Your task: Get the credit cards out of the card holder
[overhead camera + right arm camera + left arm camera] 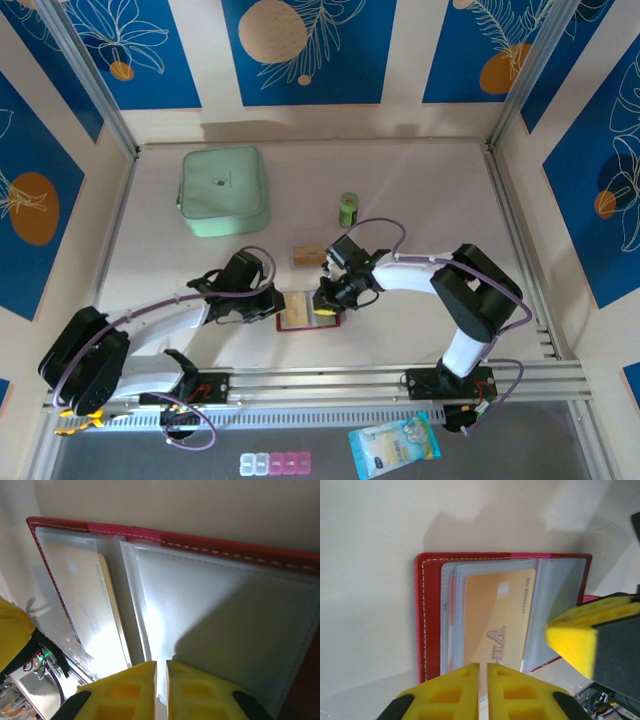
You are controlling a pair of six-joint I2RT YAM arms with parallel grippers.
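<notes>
The card holder [300,318], a small red wallet, lies open and flat on the table [430,190], directly between my two grippers near the front edge. My left gripper [483,690] sits at the holder's left side. Its yellow fingertips are pressed almost together, with only a thin slit between them, and I can make out nothing in that slit. Seen from my left wrist, an orange-tan credit card [495,625] lies tucked in a greyish clear sleeve [555,595] just ahead of those tips, its near end reaching them. I cannot tell whether the tips touch it. My right gripper [324,308] meets the holder from the other side, its jaws also nearly closed, holding nothing I can make out. One of its yellow fingers [572,640] rests on the clear sleeve of the right-hand page. From my right wrist, its tips sit at the edge of a glossy sleeve, with the red stitched border beyond.
</notes>
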